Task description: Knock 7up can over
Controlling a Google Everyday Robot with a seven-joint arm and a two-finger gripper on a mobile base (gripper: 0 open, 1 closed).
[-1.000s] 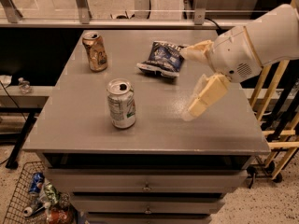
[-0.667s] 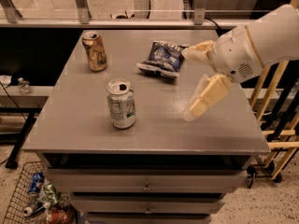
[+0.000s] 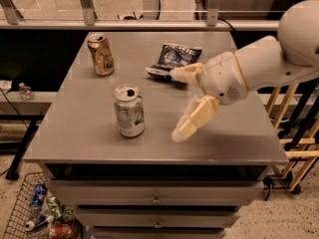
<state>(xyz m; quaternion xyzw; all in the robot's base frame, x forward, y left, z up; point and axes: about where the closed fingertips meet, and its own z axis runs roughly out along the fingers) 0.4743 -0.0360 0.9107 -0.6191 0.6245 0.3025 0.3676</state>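
Note:
The 7up can [image 3: 129,110], silver-white with green print, stands upright on the grey cabinet top [image 3: 99,148], left of centre near the front. My gripper [image 3: 179,103] hangs over the top to the can's right, about a can's width away, not touching it. Its two cream fingers [image 3: 193,118] are spread wide apart, one pointing down toward the front edge, the other toward the chip bag. The gripper holds nothing.
A brown-gold can [image 3: 101,54] stands upright at the back left. A dark blue chip bag [image 3: 174,59] lies at the back centre, just behind the gripper. A wire basket [image 3: 20,203] with rubbish sits on the floor at the lower left. Wooden frames [image 3: 294,128] stand at the right.
The gripper has moved left, closer to the 7up can. The cans and the bag have not moved.

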